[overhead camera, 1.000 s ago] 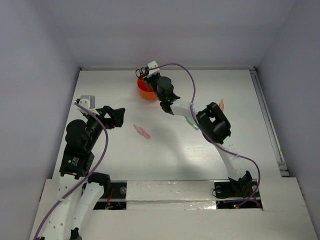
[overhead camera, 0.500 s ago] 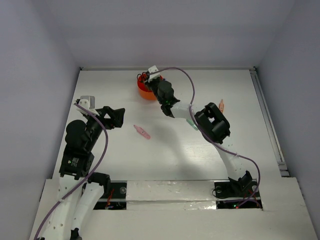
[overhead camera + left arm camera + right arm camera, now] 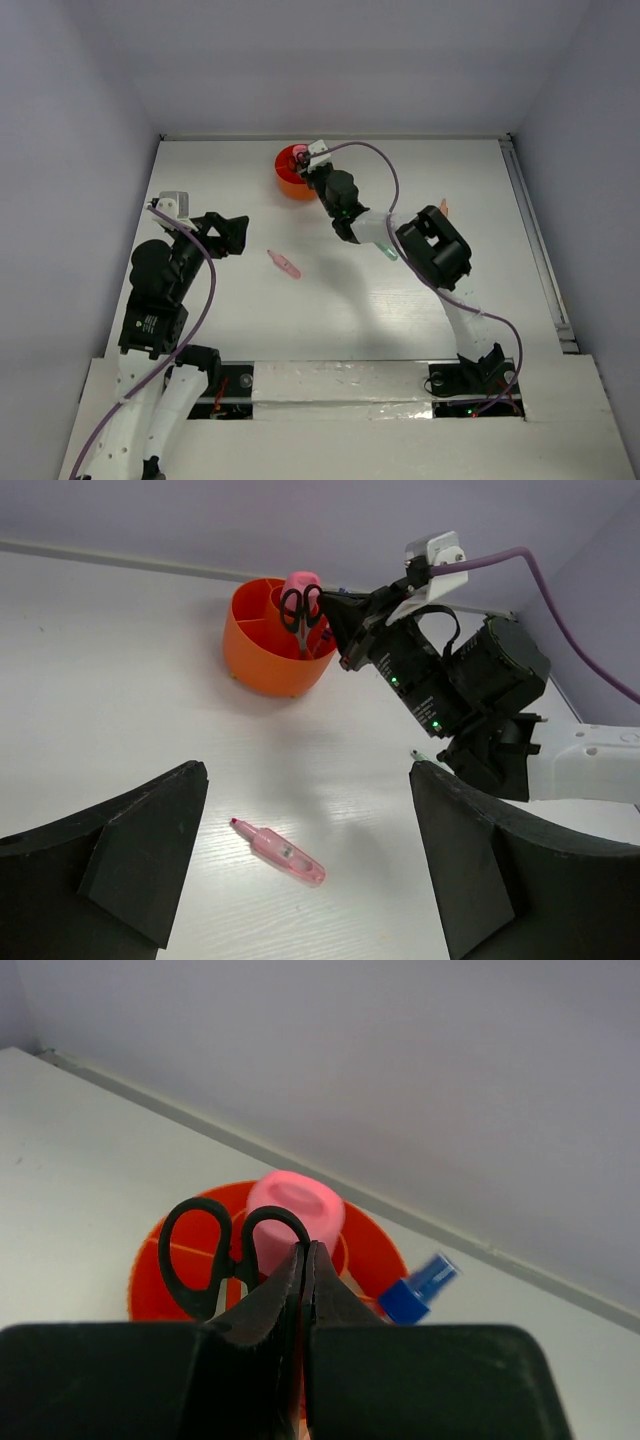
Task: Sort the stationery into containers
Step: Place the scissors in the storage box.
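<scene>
Right gripper point(image 3: 316, 170) lowering scissors into orange tub point(image 3: 291, 187) at far edge; fingers closed on their handle. Pink piece point(image 3: 296, 1198) and blue pen point(image 3: 415, 1290) already in tub. Left gripper point(image 3: 236, 236) wide open, empty. Still unsorted: pink capsule point(image 3: 284, 265) mid-counter, green piece point(image 3: 386, 251), orange-pink piece point(image 3: 442, 208) toward right edge.

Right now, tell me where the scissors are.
In the left wrist view the scissors are handles-up in the orange tub at the far side of the table, beside a pink piece, held by the right hand.

No writing is legible anywhere; a pale label point(image 3: 150, 323) on the left arm point(image 3: 160, 280) perhaps carries print, too small.
</scene>
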`<state>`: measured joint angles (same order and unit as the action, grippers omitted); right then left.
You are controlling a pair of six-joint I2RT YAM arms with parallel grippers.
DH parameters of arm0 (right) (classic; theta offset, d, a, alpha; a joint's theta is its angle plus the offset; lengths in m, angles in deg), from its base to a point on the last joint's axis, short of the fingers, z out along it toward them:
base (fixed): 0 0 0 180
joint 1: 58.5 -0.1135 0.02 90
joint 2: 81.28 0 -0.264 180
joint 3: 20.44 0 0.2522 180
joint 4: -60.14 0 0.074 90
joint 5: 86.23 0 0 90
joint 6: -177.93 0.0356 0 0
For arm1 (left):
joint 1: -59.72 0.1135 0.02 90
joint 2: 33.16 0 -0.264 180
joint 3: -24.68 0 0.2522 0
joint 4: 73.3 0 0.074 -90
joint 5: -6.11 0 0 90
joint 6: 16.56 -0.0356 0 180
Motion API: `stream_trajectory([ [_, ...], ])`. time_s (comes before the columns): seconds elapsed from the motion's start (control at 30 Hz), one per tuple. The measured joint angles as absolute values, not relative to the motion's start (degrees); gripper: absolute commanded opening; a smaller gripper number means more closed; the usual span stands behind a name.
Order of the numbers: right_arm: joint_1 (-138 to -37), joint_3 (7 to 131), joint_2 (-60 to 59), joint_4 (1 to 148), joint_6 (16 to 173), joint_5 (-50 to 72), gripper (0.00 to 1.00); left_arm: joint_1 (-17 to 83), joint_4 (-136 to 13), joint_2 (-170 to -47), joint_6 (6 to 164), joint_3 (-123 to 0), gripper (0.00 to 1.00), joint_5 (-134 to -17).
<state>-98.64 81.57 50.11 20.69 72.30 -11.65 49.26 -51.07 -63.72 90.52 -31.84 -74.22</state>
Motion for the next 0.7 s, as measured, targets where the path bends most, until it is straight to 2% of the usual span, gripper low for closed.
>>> stream_trajectory([
  [0.6, -96.8, 73.3, 45.4, 19.2, 73.9, -18.9, 0.01, 50.0, -51.1, -63.8, 90.5, -31.8, 0.8, -73.5],
  [0.67, -96.3, 72.8, 45.0, 19.2, 74.2, -19.2, 0.04, 50.1, -51.1, -63.9, 90.5, -31.8, 0.8, -73.4],
  [0.7, -96.0, 72.4, 44.7, 19.2, 74.4, -19.2, 0.09, 50.1, -51.1, -63.9, 90.5, -31.8, 0.8, -73.3],
])
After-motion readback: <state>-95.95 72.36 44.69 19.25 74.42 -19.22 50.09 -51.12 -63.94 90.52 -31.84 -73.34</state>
